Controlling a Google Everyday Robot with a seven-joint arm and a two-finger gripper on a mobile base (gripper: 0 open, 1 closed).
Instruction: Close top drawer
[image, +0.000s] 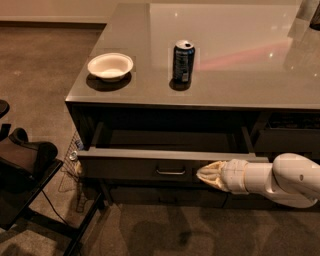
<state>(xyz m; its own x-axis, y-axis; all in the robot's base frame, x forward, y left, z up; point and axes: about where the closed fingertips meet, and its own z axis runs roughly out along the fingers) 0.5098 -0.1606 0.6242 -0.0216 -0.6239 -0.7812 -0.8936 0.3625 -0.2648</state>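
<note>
The top drawer (130, 165) stands partly open under the grey counter, only a narrow strip of its inside showing. Its dark front carries a small metal bar handle (170, 172) at centre. My gripper (204, 174) comes in from the right on a white arm (280, 179). Its tip rests against the drawer front just right of the handle.
A white bowl (110, 66) and a dark blue soda can (183, 61) stand on the countertop (240, 65). A black chair (25, 175) is at the lower left, next to the drawer's left end. A second open compartment (292, 130) is at the right.
</note>
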